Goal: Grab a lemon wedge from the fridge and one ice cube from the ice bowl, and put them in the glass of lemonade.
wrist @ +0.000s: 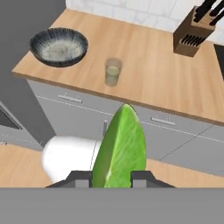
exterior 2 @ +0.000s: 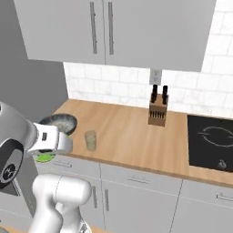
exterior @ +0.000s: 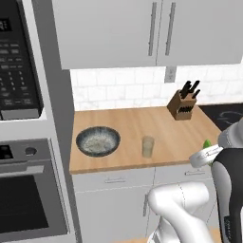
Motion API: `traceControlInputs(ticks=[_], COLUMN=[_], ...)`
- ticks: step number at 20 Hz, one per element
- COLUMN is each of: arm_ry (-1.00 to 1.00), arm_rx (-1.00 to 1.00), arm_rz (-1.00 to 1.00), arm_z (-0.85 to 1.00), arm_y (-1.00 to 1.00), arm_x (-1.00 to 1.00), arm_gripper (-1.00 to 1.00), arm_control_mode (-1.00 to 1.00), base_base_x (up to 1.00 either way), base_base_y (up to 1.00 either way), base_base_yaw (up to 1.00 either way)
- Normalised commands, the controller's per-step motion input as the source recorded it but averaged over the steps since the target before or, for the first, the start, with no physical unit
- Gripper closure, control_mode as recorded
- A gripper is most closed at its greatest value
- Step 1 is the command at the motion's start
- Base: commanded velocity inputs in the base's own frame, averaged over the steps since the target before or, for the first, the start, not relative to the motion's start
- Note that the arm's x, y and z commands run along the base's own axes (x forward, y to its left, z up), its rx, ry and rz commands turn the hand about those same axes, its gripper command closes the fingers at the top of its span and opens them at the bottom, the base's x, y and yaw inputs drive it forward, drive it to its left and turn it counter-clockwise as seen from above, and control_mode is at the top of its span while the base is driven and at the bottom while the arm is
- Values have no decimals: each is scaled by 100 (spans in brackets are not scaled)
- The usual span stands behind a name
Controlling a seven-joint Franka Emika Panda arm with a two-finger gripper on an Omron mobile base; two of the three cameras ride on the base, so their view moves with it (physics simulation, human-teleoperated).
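Gripper (wrist: 112,178) clamps green-yellow lemon wedge (wrist: 120,148) | clear lemonade glass (wrist: 113,72) at 12 o'clock, holding lemonade | ice cube from speckled blue-grey bowl (wrist: 59,46) pending

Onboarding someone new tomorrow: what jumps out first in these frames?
The green lemon wedge pinched between the gripper fingers, filling the foreground of the hand view. Beyond it on the wooden counter, the glass of lemonade stands near the front edge, with the speckled ice bowl to its left and a knife block near the back wall.
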Motion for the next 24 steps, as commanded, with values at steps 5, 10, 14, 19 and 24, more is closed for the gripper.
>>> traceControlInputs(ticks=[5, 10, 14, 19, 24], arm_ry=[0, 0, 0, 0, 0], arm_rx=[0, 0, 0, 0, 0], arm_rz=[0, 0, 0, 0, 0], arm_z=[0, 0, 0, 0, 0], arm_y=[0, 0, 0, 0, 0], arm_x=[0, 0, 0, 0, 0], arm_gripper=[100, 100, 100, 100, 100], arm_control_mode=[100, 100, 100, 100, 100], base_base_x=[96, 58, 13, 0, 0], base_base_y=[-3, 20, 21, 0, 0], base_base_yaw=[11, 0, -1, 0, 0])
